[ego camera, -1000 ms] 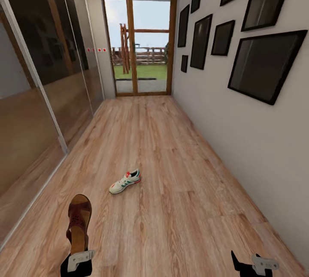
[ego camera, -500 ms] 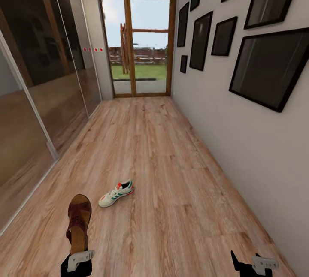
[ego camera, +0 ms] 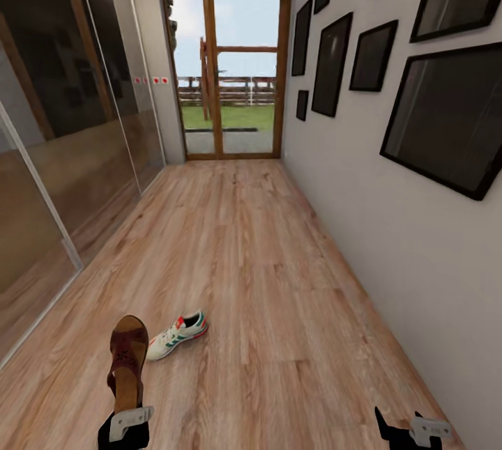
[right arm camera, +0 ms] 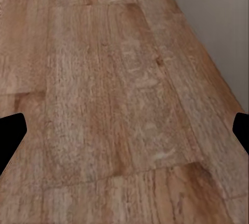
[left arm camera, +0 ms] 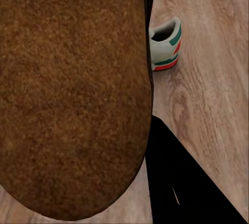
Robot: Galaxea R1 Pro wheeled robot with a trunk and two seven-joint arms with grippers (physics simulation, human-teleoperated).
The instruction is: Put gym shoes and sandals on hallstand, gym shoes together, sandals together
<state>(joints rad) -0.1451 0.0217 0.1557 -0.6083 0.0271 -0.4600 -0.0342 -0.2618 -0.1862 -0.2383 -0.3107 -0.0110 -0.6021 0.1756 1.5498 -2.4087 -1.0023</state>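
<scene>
Corridor floor (ego camera: 265, 283) runs to a glazed door (ego camera: 230, 63); framed pictures (ego camera: 446, 115) on the wall. Left gripper (ego camera: 125, 419) pinches a sandal (ego camera: 127, 359) by its heel end, toe pointing ahead, above the floor. One gym shoe (ego camera: 177, 335) lies on the planks just beside the sandal. Right gripper (right arm camera: 124, 130) low over bare floor, fingers spread wide.

Head view: high, facing forward and down the corridor floor (ego camera: 265, 276) toward the glazed door (ego camera: 230, 63), picture wall at right. Left wrist view: very close, pressed against the sandal (left arm camera: 72, 94) sole, angled down at planks. Right wrist view: low, close above planks beside the wall base (right arm camera: 218, 21). Shared between head and left wrist views: sandal (ego camera: 127, 359) and gym shoe (ego camera: 177, 335) (left arm camera: 166, 44).
</scene>
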